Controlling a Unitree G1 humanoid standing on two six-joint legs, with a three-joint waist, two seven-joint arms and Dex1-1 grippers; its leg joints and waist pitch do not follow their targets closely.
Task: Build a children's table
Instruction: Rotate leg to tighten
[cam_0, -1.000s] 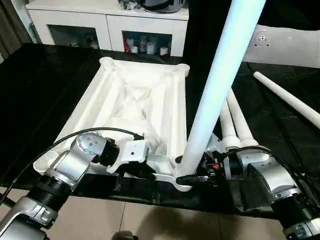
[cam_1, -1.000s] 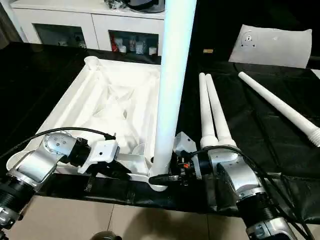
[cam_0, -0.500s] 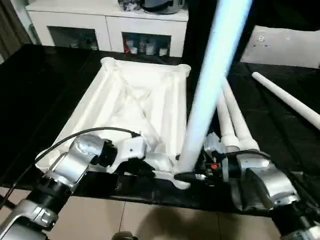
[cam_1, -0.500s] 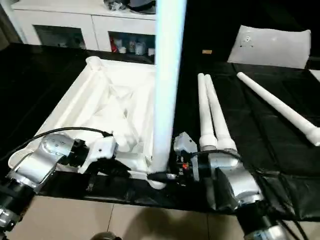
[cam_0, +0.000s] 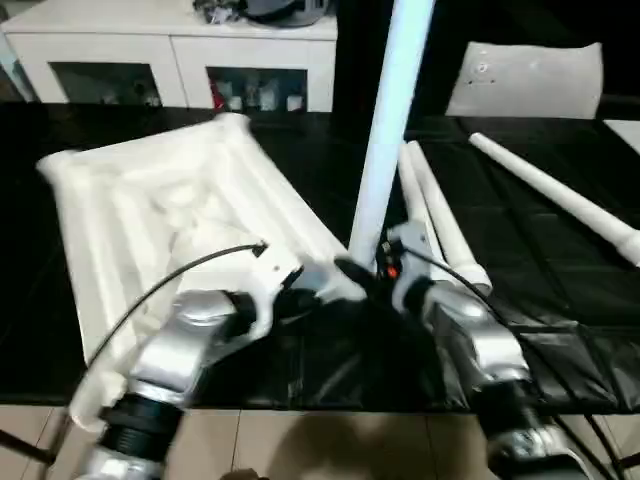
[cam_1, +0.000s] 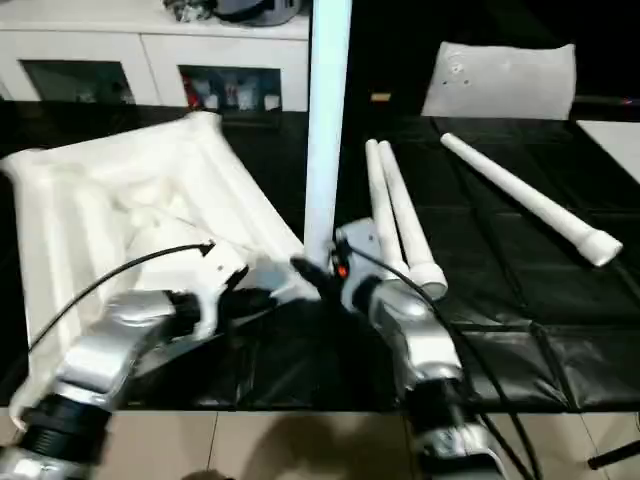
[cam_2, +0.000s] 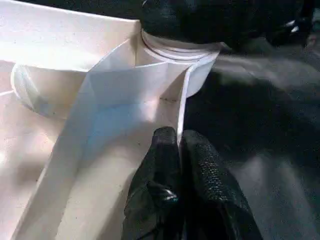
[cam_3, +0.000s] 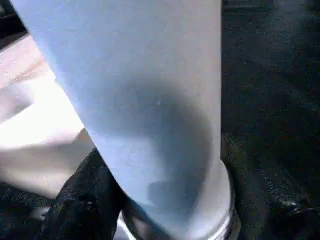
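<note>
The white tabletop (cam_0: 140, 205) lies ribbed side up on the left, turned at an angle. One white leg (cam_0: 388, 120) stands upright in its near right corner socket (cam_2: 175, 55). My right gripper (cam_0: 362, 272) is shut on this leg's base, a black finger (cam_3: 82, 210) showing on each side of it. My left gripper (cam_2: 178, 137) is shut on a thin rib of the tabletop just beside that socket. Two loose legs (cam_0: 440, 215) lie side by side right of the upright one, and a third leg (cam_0: 560, 195) lies farther right.
The black-covered work table (cam_0: 570, 310) carries everything; its front edge meets the tiled floor (cam_0: 320, 445) just below my forearms. A white cabinet with glass doors (cam_0: 170, 60) stands behind, and a white flat panel (cam_0: 525, 80) lies at the back right.
The camera has shifted. The tabletop has swung round, its far end going left, and the corner with the upright leg has moved away from the front edge. Both grippers kept their hold.
</note>
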